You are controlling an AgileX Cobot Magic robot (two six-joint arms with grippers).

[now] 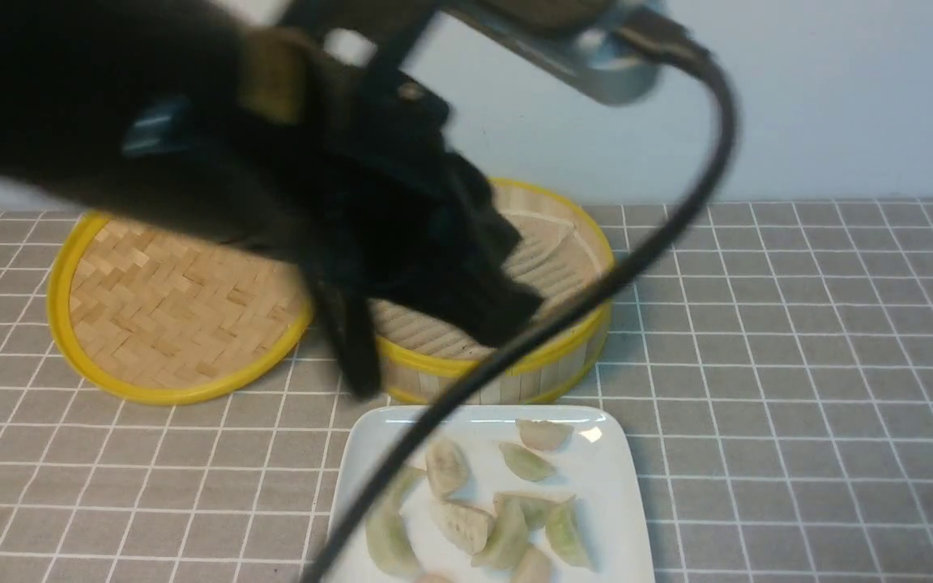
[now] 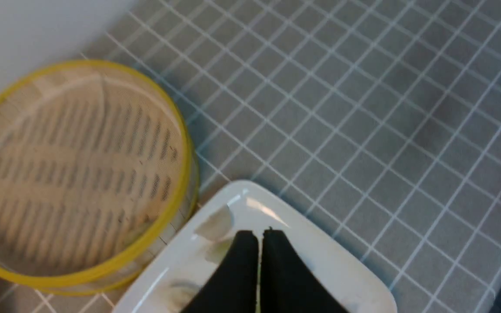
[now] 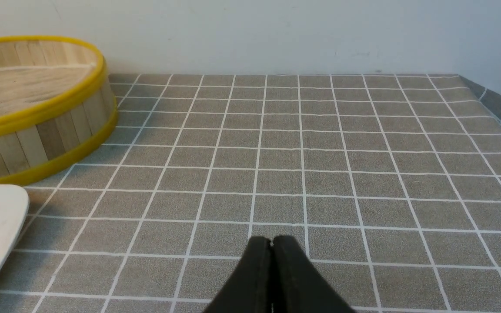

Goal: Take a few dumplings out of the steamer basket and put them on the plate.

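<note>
We are seeing many dumplings point(image 1: 566, 534) lying on the plate point(image 1: 641, 518), so we are probably finishing; both grippers are pressing their tips together.

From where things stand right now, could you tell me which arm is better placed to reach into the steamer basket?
Probably the left: its arm already reaches over the steamer basket, whereas the right pincer points at tablecloth beside it.

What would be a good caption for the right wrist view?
Closed black gripper before a grey white-gridded tabletop, beside a round yellow-rimmed bamboo basket and white plate.
</note>
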